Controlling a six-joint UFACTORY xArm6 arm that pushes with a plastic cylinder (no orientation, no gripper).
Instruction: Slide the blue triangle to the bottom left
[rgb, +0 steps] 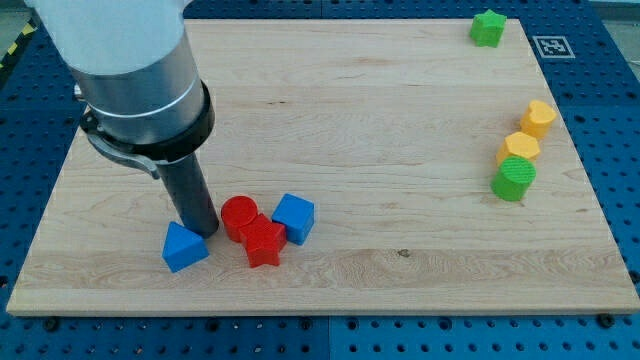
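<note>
The blue triangle (184, 247) lies near the board's bottom left. My tip (205, 232) rests on the board just to the upper right of it, touching or almost touching its edge. Right of the tip is a red cylinder (238, 216), with a red star-shaped block (263, 241) below it and a blue cube (294, 218) to the right of both. These three sit bunched together.
A green star-like block (488, 27) sits at the top right. Two yellow blocks (538, 118) (519, 148) and a green cylinder (514, 179) line up near the right edge. The wooden board (400, 270) lies on a blue perforated table.
</note>
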